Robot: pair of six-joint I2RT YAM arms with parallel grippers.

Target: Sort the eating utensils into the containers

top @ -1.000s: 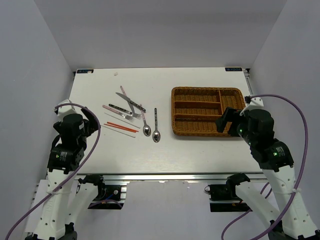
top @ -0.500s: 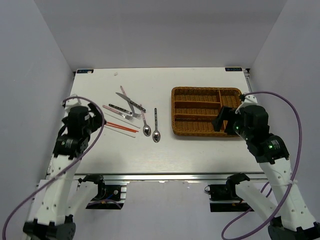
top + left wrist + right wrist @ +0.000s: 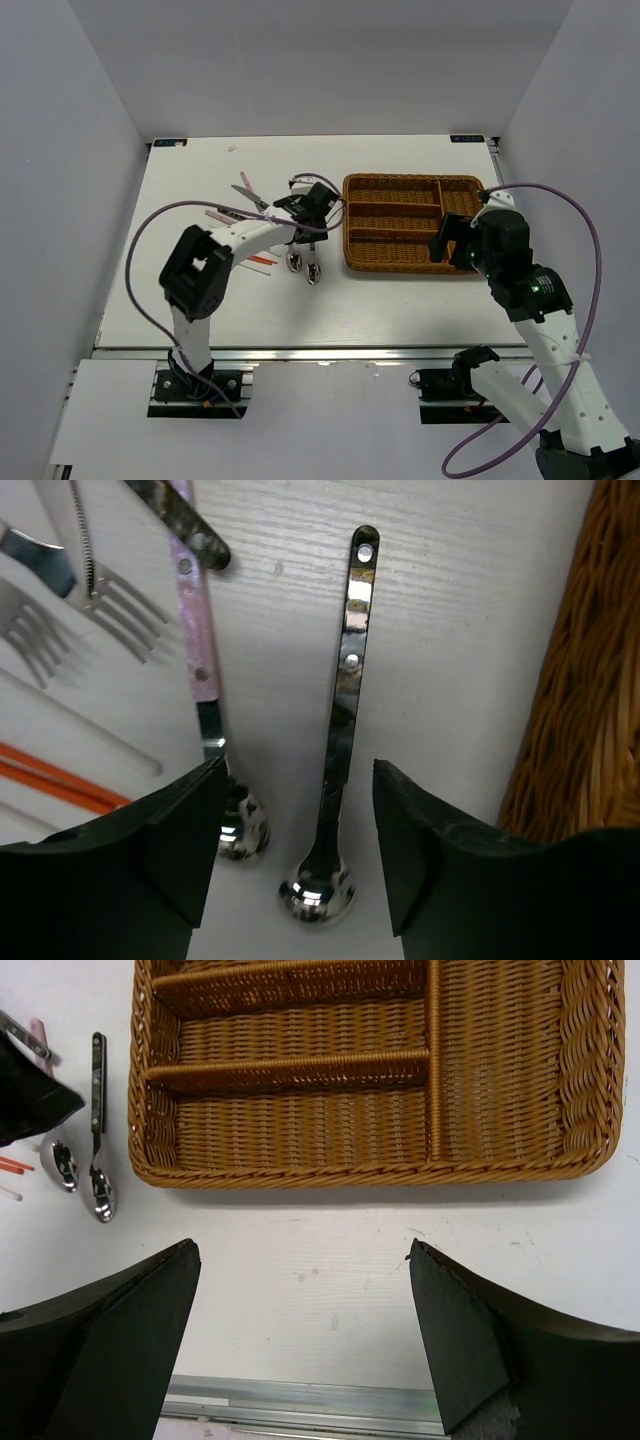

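A dark-handled spoon (image 3: pixel 340 710) lies on the white table, bowl toward me. My left gripper (image 3: pixel 298 770) is open and hovers over it, one finger on each side of its neck, touching nothing. A pink-handled spoon (image 3: pixel 200 650) lies just to its left. Forks (image 3: pixel 120 610), a dark-handled knife (image 3: pixel 180 515) and orange chopsticks (image 3: pixel 50 780) lie farther left. In the top view the left gripper (image 3: pixel 306 228) is over the spoons (image 3: pixel 313 270), left of the wicker tray (image 3: pixel 415 262). My right gripper (image 3: pixel 300 1250) is open and empty over bare table in front of the tray (image 3: pixel 350 1175).
The tray's three long sections and its cross section hold nothing. Its left wall (image 3: pixel 580 680) is close to the right of the left gripper. The metal table edge (image 3: pixel 300 1400) runs just below the right gripper. A white chopstick (image 3: pixel 80 725) lies among the utensils.
My left arm has swung from the table's left edge across to the spoons beside the tray. The right arm has barely moved. No utensil has moved.
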